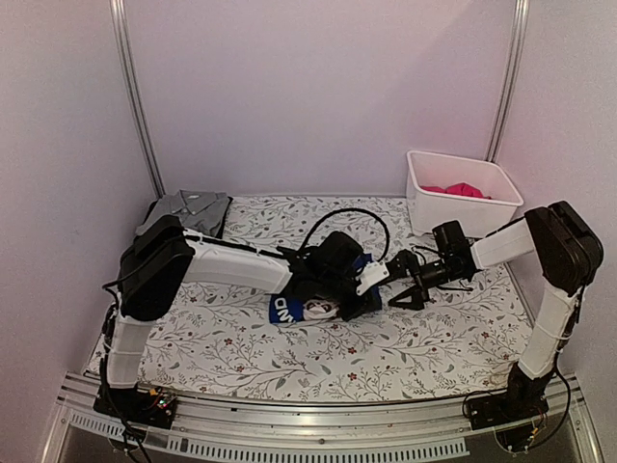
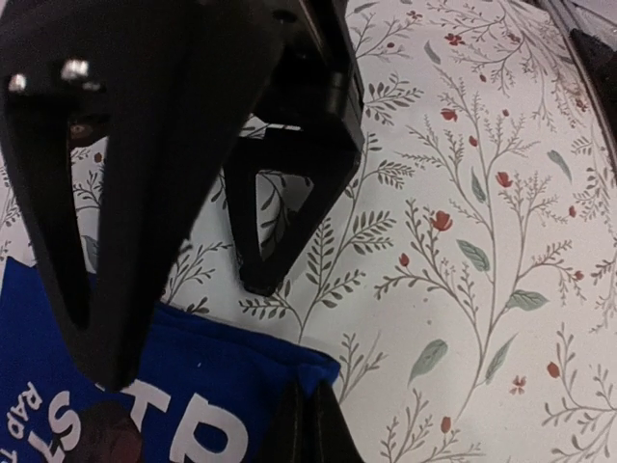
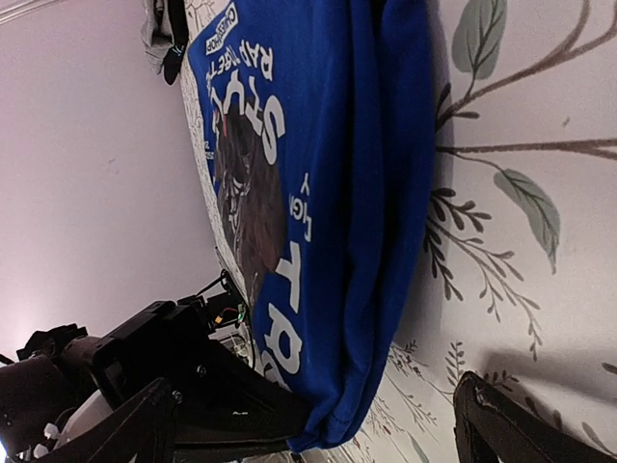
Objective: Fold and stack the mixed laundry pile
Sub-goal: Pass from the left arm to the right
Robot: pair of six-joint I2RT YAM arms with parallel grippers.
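Observation:
The royal-blue garment with white print (image 1: 294, 309) lies folded in the middle of the table. My left gripper (image 1: 376, 274) is shut on its right corner; the left wrist view shows the pinched corner (image 2: 323, 371) between my fingertips (image 2: 310, 394). My right gripper (image 1: 403, 295) is open just right of that corner, with its two fingers spread either side of the garment's folded edge (image 3: 386, 222) and apart from it (image 3: 316, 394). The grey collared shirt (image 1: 188, 210) lies folded at the back left. The magenta-pink garment (image 1: 458, 190) lies in the bin.
A white plastic bin (image 1: 424, 207) stands at the back right on the floral table covering (image 1: 289, 362). White walls enclose the table on three sides. A black cable (image 1: 342, 214) loops above the left wrist.

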